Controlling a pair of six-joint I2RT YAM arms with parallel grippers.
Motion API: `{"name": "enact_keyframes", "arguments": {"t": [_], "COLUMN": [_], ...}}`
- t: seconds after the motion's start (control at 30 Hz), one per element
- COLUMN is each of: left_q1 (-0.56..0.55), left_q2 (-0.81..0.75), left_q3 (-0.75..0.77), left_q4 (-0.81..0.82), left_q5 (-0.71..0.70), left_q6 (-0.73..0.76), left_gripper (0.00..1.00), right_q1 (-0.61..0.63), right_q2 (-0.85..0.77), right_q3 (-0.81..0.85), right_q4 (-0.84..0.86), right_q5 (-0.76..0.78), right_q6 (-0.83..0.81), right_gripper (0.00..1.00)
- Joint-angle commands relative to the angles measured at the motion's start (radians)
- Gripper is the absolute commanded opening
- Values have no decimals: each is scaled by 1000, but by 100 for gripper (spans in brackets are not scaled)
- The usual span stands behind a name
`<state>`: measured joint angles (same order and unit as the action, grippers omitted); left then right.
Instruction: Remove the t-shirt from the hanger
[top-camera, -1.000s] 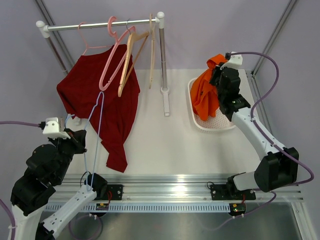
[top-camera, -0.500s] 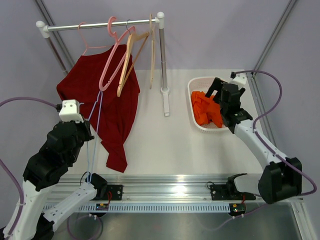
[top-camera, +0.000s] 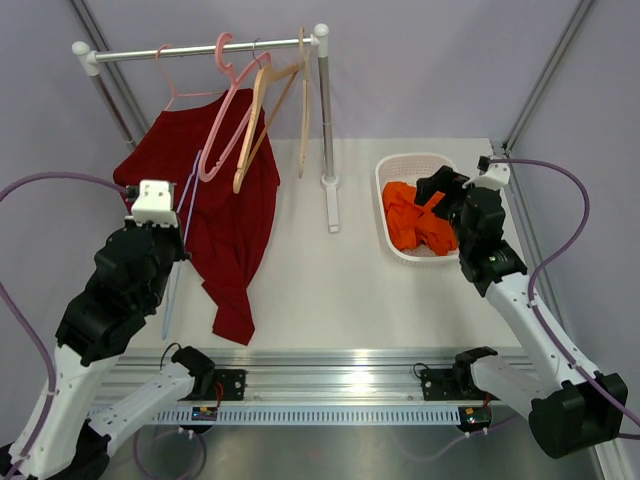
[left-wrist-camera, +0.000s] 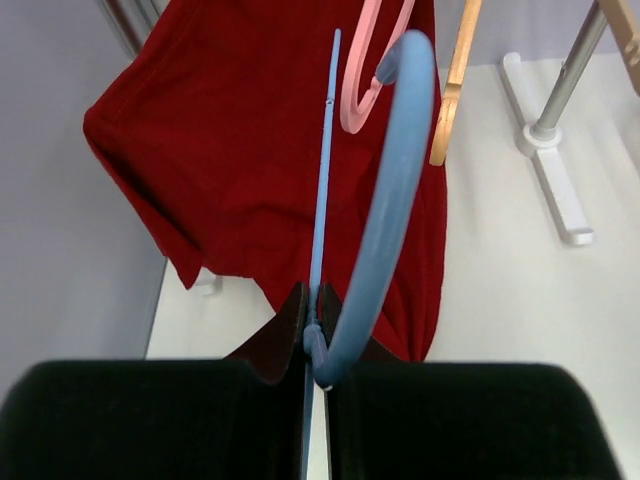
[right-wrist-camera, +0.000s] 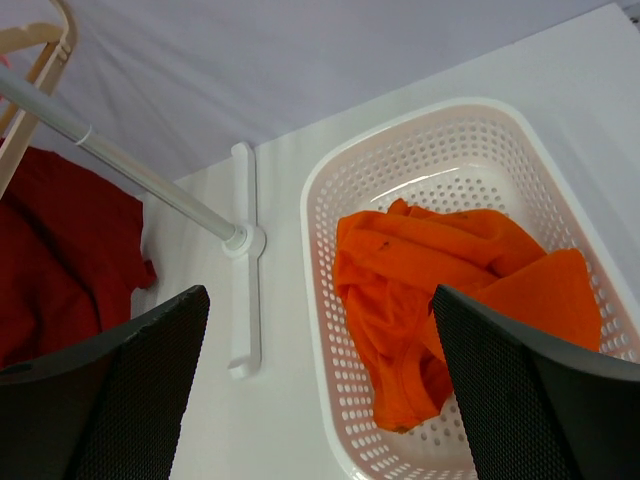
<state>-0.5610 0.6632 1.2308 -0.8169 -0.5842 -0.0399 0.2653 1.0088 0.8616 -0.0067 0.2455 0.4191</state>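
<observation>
Top external, orange t-shirt (top-camera: 408, 222) crumpled in basket (top-camera: 380, 200)

A white matte tabletop (top-camera: 350, 280) lay evenly lit. A pale lavender wall (top-camera: 420, 60) rose behind its far edge, a silver aluminium rail (top-camera: 340, 375) ran along its near edge, and slanted grey metal struts (top-camera: 545, 72) flanked its far corners.

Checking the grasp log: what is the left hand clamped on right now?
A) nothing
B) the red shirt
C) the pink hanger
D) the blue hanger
D: in the left wrist view, the left hand is shut on the blue hanger at the base of its hook, with the red shirt hanging beyond it.
</observation>
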Motion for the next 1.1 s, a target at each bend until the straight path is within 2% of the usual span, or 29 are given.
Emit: {"name": "enact_keyframes", "arguments": {"t": [0.0, 0.1, 0.43, 0.5, 0.6, 0.8, 1.07], "left_q1": [33, 105, 484, 513, 547, 559, 558], "left_q2": [96, 196, 479, 530, 605, 734, 941], "left_q3": [50, 123, 312, 364, 426, 518, 748], "left_q4": [151, 157, 255, 272, 292, 335, 346], "left_q5": [21, 90, 714, 820, 895, 926, 833], "left_q6": [141, 161, 58, 48, 6, -75, -141], "left_gripper": [0, 0, 0, 0, 0, 0, 0], "right_q1": [-3, -1, -3, -3, -1, -1, -1], "right_q2": [-36, -58, -131, -134, -125, -124, -134], "right_q3": [-16, -36, -81, -85, -87, -92, -98], "right_q4": [-6, -6, 48, 50, 57, 62, 65], "right_q5": [-63, -80, -114, -126, -138, -150, -161], "right_q6": [24, 20, 14, 18, 17, 21, 23], "right_gripper": [100, 99, 99, 100, 99, 100, 100]}}
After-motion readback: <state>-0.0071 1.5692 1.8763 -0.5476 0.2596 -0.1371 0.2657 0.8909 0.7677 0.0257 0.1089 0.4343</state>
